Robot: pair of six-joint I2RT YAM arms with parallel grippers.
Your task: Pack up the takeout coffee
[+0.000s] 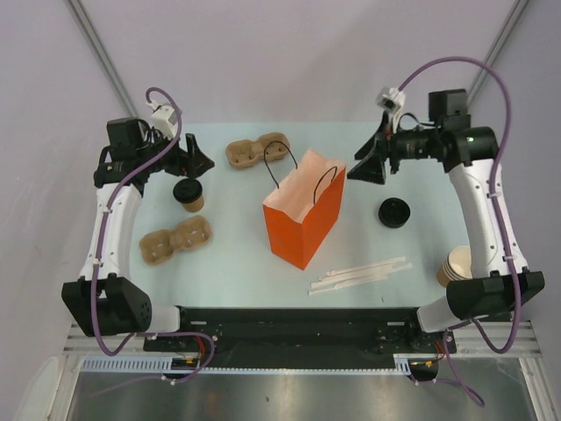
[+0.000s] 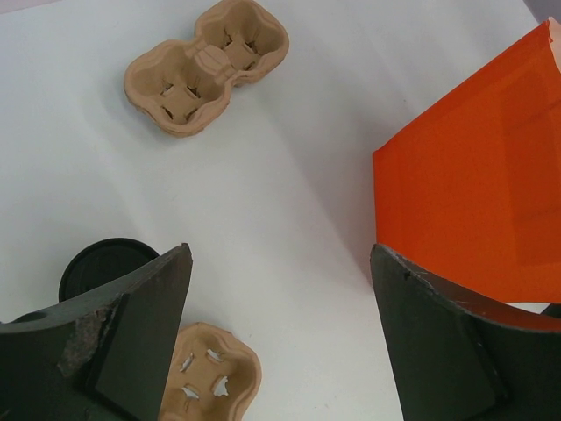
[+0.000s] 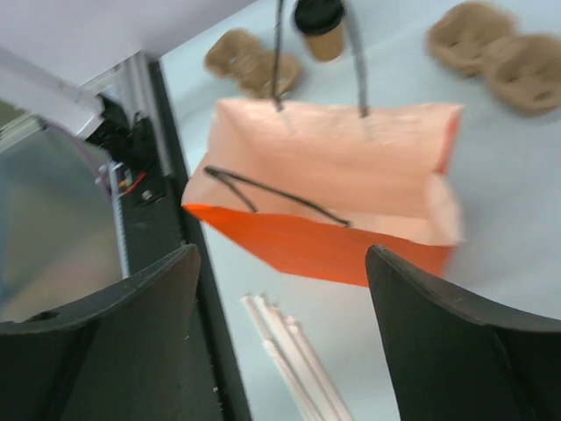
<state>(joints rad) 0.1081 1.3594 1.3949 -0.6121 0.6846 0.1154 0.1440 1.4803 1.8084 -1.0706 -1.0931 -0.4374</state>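
Observation:
The takeout coffee point(image 1: 188, 195), a small tan cup with a black lid, stands upright on the table left of the orange bag point(image 1: 302, 215). My left gripper point(image 1: 191, 160) hovers just behind the cup, open and empty. In the left wrist view its left finger hides part of the cup's lid point(image 2: 101, 263), the gripper point(image 2: 280, 254) frames bare table, and the bag point(image 2: 473, 193) is at the right. My right gripper point(image 1: 366, 167) hangs open to the right of the bag's top, holding nothing. The right wrist view looks past that gripper point(image 3: 282, 254) into the open bag point(image 3: 333, 175), with the coffee point(image 3: 320, 26) beyond.
Two cardboard cup carriers lie on the table, one at the back point(image 1: 259, 152) and one at the front left point(image 1: 175, 239). A loose black lid point(image 1: 394, 212) sits right of the bag. A stack of lidless cups point(image 1: 456, 265) stands at the right edge. Pale sticks point(image 1: 359, 274) lie near the front.

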